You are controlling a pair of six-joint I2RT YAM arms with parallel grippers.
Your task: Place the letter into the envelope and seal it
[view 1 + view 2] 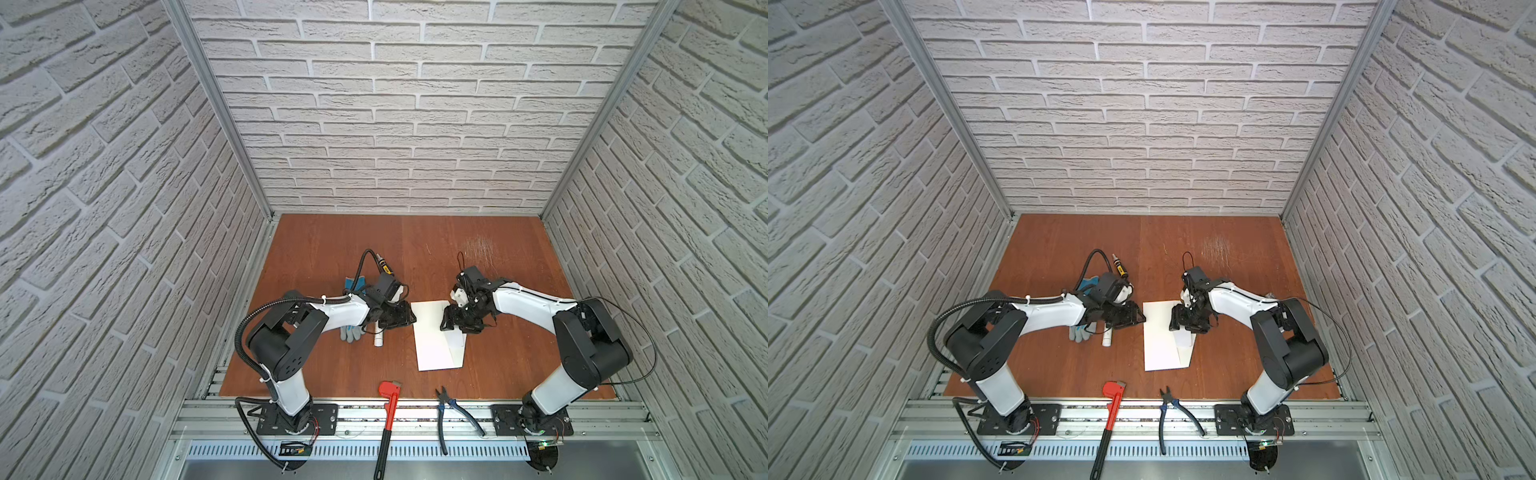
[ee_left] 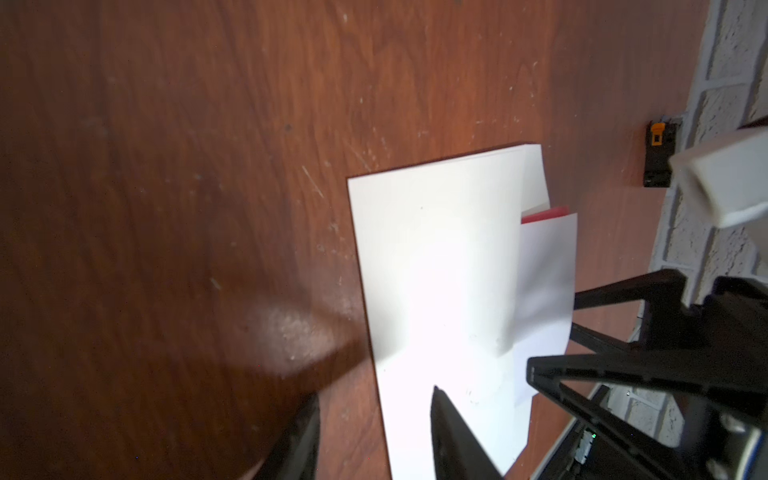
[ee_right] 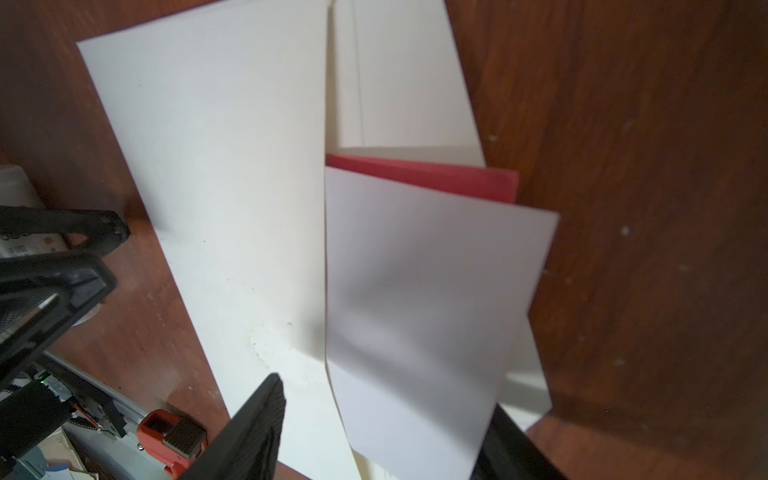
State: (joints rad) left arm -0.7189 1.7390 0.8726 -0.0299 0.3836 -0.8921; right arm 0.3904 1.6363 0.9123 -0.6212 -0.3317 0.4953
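right wrist view: right hand point(image 3: 386, 392) jaws wide, half-inserted letter point(image 3: 436, 270) between, unclamped; red letter point(image 3: 436, 178) edge sticks out of envelope point(image 3: 216, 166). left hand point(image 2: 374, 395) open, empty.

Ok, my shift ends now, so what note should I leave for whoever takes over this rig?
Left gripper: open, empty, at the envelope's far left corner, one finger over it, one over the table.
Right gripper: open around the letter's protruding part, not pinching it.
Letter: only partly in the envelope, a white panel and a red strip sticking out over the flap.
Done: letter partly inserted.
To do: push it fully in, fold the open flap over and press to seal.
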